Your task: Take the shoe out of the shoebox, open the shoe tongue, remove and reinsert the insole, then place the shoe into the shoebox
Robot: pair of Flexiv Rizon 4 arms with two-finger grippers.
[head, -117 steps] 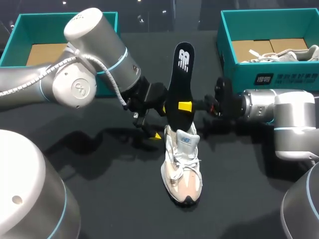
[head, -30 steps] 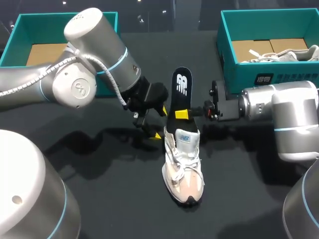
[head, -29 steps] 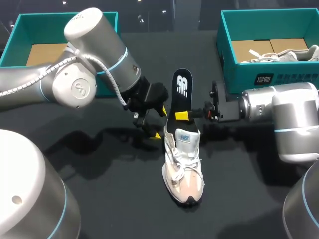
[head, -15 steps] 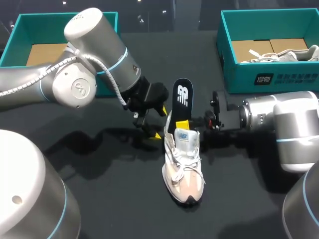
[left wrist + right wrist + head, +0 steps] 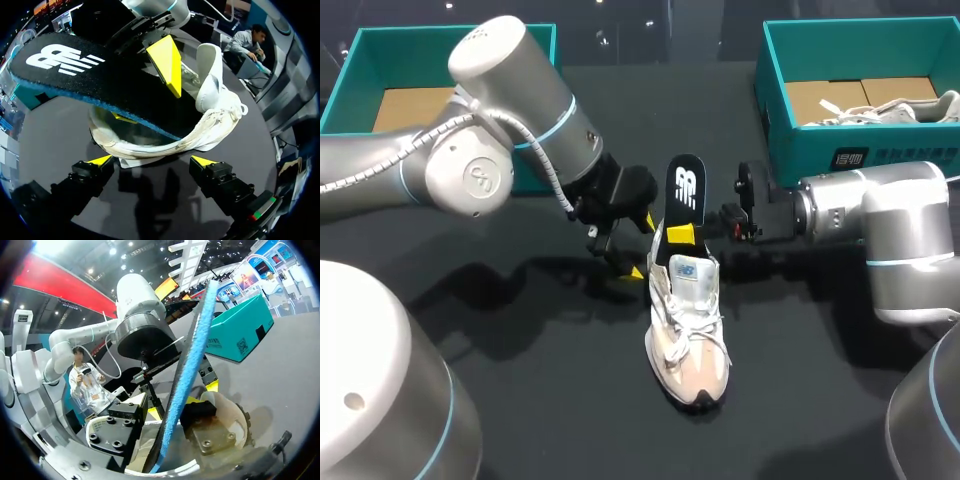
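Though black overhead, the insole (image 5: 686, 195) shows blue underside in wrist views.

Shoe (image 5: 686, 335) upright on table (image 5: 540, 400), toe toward near edge. Insole (image 5: 682, 205) standing, lower end inside shoe, between our right gripper's parted fingers. Our left gripper (image 5: 642, 247) beside heel, fingers apart. Back corners: left box (image 5: 350, 70); right box (image 5: 800, 140) holding second shoe (image 5: 890, 110).

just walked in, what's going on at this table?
The right gripper is partly open around the black insole, which stands nearly upright with its lower end inside the shoe. The shoe stands on the table, outside the boxes. The left gripper sits open at the shoe's heel.
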